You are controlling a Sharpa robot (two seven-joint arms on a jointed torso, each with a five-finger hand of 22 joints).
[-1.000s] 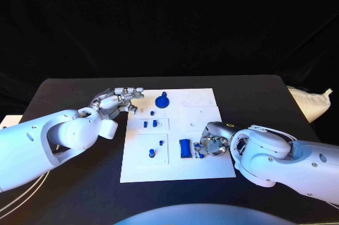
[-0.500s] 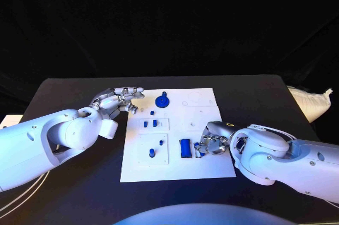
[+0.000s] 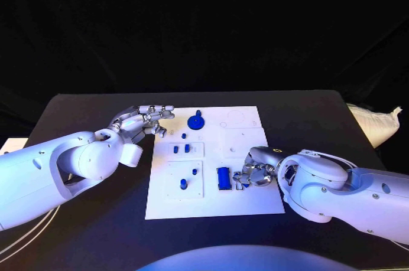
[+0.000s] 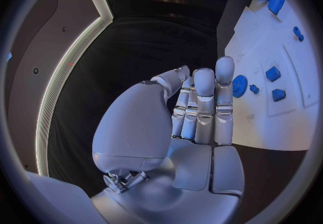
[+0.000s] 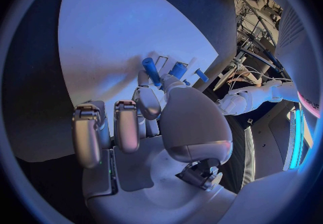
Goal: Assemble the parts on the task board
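Observation:
The white task board [image 3: 247,200] lies in the middle of the table. My right hand [image 3: 256,172] hovers over its near right part, fingers curled, and pinches a small blue part [image 3: 239,179] [image 5: 177,69] at its fingertips. A long blue bar [image 3: 223,178] [image 5: 151,70] lies just beside that part. My left hand [image 3: 145,118] [image 4: 198,108] hovers at the board's far left corner with straight fingers, holding nothing. A blue round gear [image 3: 196,123] [image 4: 239,85] sits close to it. Two small blue blocks [image 3: 181,148] [image 4: 272,73] stand in a raised plate.
Two more blue pieces [image 3: 187,179] sit on the near left plate of the board. A white bag [image 3: 375,123] lies off the table's right edge. Bare black tabletop [image 3: 94,224] runs around the board on all sides.
My right hand has stayed in place with the small part at its fingertips. The left hand has stayed where it was.

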